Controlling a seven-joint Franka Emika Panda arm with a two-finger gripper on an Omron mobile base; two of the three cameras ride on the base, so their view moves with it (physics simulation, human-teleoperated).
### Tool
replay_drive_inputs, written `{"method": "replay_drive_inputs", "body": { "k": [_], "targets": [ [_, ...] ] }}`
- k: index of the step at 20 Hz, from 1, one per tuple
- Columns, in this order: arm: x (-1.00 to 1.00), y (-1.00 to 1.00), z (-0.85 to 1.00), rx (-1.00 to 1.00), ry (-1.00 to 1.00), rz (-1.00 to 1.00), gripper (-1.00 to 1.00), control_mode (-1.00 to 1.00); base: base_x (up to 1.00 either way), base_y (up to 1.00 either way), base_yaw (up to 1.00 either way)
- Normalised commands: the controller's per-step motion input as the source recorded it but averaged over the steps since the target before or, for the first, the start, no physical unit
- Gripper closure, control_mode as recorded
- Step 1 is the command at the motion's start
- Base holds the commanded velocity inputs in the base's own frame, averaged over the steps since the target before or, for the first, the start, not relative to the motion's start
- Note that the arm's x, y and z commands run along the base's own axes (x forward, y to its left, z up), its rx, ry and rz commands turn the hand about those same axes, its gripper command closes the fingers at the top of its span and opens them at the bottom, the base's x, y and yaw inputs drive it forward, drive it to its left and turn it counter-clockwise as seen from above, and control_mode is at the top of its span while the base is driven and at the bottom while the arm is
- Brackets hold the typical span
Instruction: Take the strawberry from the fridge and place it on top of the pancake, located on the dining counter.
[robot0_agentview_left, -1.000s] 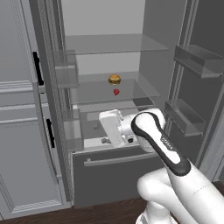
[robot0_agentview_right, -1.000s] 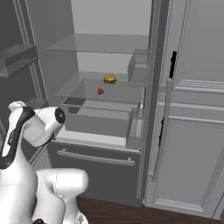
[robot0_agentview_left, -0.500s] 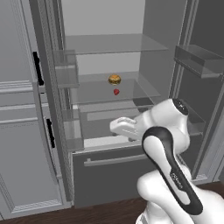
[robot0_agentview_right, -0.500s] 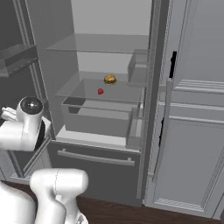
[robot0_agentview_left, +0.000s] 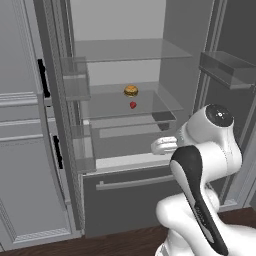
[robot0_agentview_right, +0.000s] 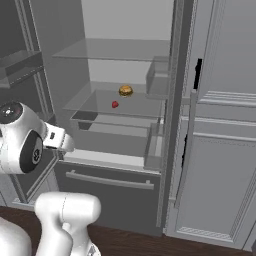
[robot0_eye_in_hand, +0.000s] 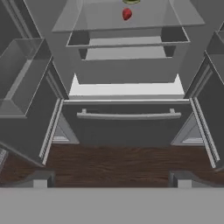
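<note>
No text, label, brand, number or sign can be read anywhere in these views.

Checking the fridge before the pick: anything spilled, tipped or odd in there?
Nothing spilled or damaged. The strawberry and a small burger sit bare on the fridge's glass shelf, unwrapped, which is slightly odd. Doors stand open; the open gripper holds nothing.
</note>
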Motion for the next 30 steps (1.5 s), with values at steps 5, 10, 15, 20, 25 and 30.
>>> {"method": "replay_drive_inputs", "body": {
  "k": [5,10,15,20,25,30],
  "targets": [
    [-0.05,-0.51,-0.17,-0.1,-0.01,-0.03,-1.0,-1.0,0.0,0.0,0.0],
    [0.0,0.0,-0.04,0.0,0.02,0.0,-1.0,-1.0,0.0,0.0,0.0],
    [0.16,0.02,0.0,0.0,0.04,0.0,-1.0,1.0,0.33,0.0,0.0],
    [0.0,0.0,0.0,0.0,0.0,0.0,-1.0,1.0,0.77,0.03,-0.05],
    [0.0,0.0,0.0,0.0,0.0,0.0,-1.0,1.0,0.55,0.02,-0.06],
    [0.0,0.0,0.0,0.0,0.0,0.0,-1.0,1.0,0.57,0.2,-0.06]
  ]
}}
